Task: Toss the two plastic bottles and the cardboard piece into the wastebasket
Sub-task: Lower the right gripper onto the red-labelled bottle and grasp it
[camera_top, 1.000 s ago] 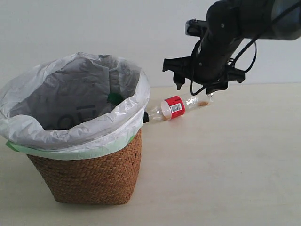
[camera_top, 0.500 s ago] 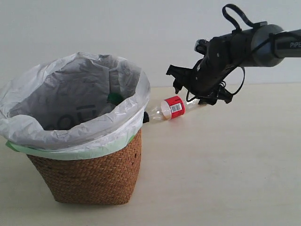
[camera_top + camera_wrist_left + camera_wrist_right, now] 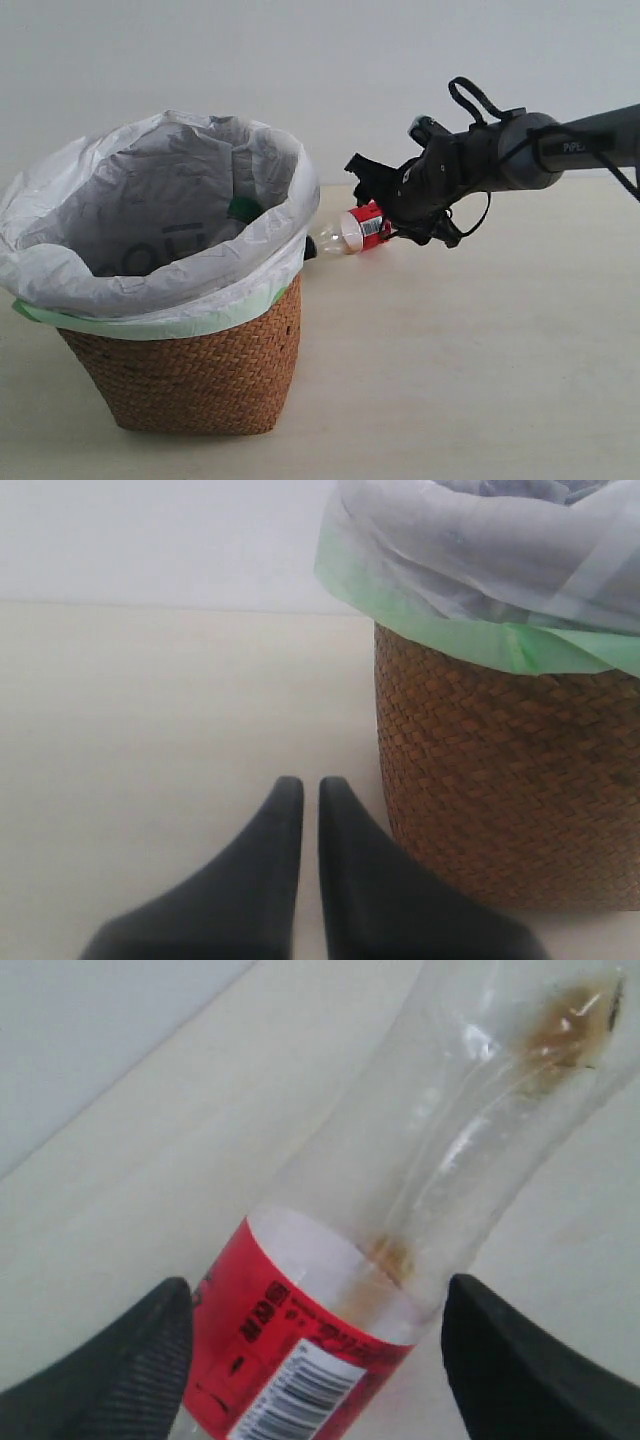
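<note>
The slim clear bottle (image 3: pixel 352 232) with the red label (image 3: pixel 290 1350) lies on its side on the table, black cap against the wastebasket (image 3: pixel 200 370). My right gripper (image 3: pixel 388 214) is low over it and open (image 3: pixel 318 1295), one finger on each side of the bottle by the label. The wicker wastebasket holds a white bag (image 3: pixel 160 215) with a pale green edge. The larger bottle's green cap (image 3: pixel 243 208) shows inside it. My left gripper (image 3: pixel 303 786) is shut on nothing, well above the table beside the basket wall (image 3: pixel 500 780). The cardboard piece is not in view.
The beige table (image 3: pixel 480 340) stretches to the right and front of the basket. A pale wall stands behind. The right arm (image 3: pixel 540 150) reaches in from the right edge.
My right gripper has come down and moved left along the bottle, now covering its clear body. The bottle and basket have not moved.
</note>
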Robot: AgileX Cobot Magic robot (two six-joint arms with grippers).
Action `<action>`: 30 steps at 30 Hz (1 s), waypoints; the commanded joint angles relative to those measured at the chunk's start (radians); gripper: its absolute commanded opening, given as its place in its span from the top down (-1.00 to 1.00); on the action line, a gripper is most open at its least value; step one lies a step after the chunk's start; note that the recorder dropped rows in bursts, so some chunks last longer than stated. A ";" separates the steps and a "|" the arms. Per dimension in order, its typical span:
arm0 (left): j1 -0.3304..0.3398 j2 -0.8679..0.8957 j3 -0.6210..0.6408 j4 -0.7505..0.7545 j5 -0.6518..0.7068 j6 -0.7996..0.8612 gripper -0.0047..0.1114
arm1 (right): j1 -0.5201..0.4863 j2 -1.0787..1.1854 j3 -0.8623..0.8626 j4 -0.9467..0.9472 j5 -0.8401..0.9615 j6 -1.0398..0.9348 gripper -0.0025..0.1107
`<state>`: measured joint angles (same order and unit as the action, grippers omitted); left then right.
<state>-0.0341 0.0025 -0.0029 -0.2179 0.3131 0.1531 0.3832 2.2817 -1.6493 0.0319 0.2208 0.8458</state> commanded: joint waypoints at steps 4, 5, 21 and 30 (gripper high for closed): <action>0.003 -0.002 0.003 0.002 -0.001 -0.009 0.82 | 0.015 0.047 -0.062 -0.001 0.029 -0.087 -0.16; 0.003 -0.002 0.003 0.002 -0.001 -0.009 0.82 | 0.015 0.047 -0.073 -0.001 0.065 -0.146 -0.14; 0.003 -0.002 0.003 0.002 -0.001 -0.009 0.82 | 0.015 0.041 -0.118 -0.003 0.553 -0.457 -0.09; 0.003 -0.002 0.003 0.002 -0.001 -0.009 0.82 | 0.015 0.039 -0.118 -0.023 0.558 -0.481 -0.09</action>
<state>-0.0341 0.0025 -0.0029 -0.2179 0.3131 0.1531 0.3982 2.3191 -1.7724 0.0283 0.7615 0.3755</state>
